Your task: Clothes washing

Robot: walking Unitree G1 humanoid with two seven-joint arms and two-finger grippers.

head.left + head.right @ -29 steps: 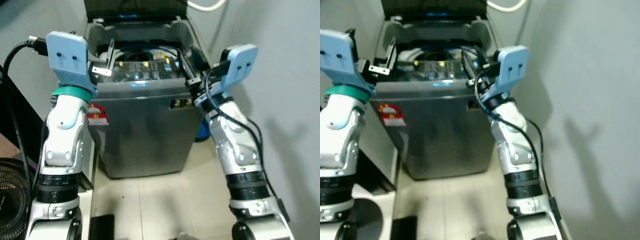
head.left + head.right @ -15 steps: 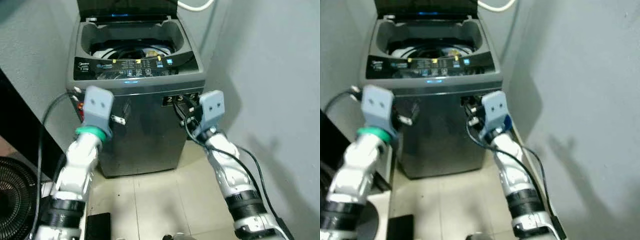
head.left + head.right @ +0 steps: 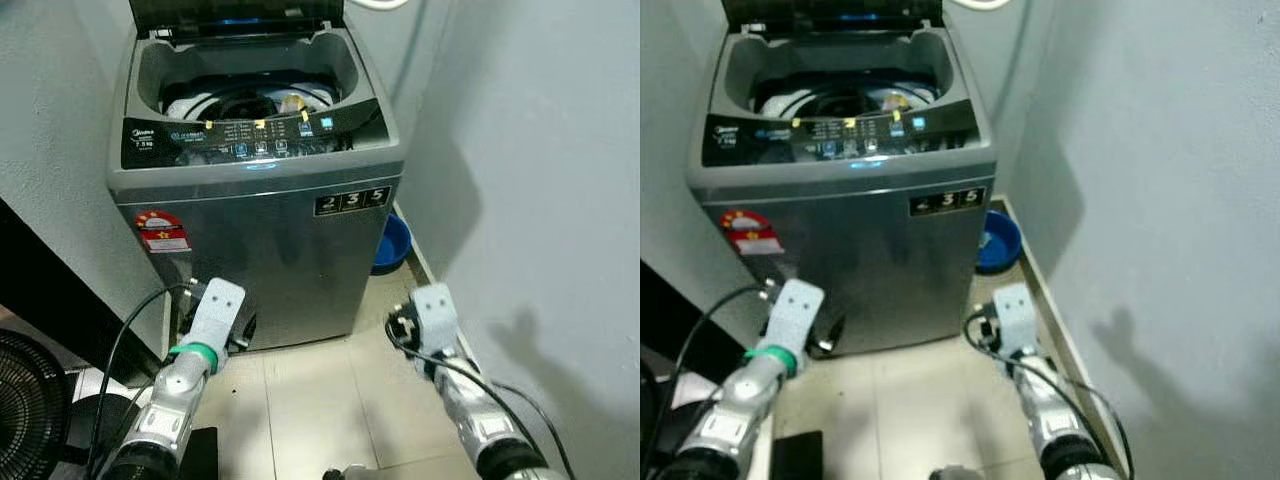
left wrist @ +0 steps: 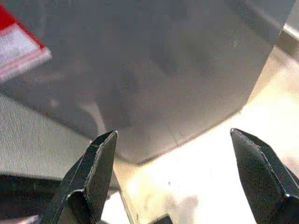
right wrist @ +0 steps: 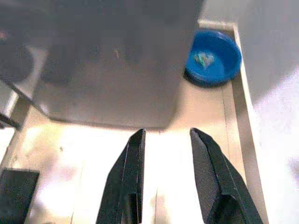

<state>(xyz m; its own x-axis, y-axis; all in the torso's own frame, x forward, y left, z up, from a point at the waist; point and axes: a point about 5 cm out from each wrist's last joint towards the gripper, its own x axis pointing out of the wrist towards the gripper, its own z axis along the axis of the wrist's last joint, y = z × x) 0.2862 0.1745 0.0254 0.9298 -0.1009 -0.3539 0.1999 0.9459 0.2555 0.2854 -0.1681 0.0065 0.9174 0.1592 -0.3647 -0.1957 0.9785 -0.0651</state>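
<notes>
A grey top-loading washing machine (image 3: pixel 262 215) stands against the wall with its lid up. Some laundry, white and yellow, lies in the drum (image 3: pixel 248 101) behind the control panel (image 3: pixel 250 141). Both arms hang low in front of the machine's base. My left gripper (image 4: pixel 182 186) is open, fingers wide apart, nothing between them, facing the machine's lower front corner. My right gripper (image 5: pixel 166 179) is also open and holds nothing; it points at the floor by the machine's right side.
A blue basin (image 5: pixel 212 57) sits on the floor between the machine and the right wall (image 3: pixel 540 200). A black fan (image 3: pixel 25 395) and dark furniture stand at the left. A flat black object (image 3: pixel 200 450) lies on the tiles near my left arm.
Both arms have dropped from the machine's top rim to near the floor in front of it. They now cover less of the view, so more of the machine shows.
</notes>
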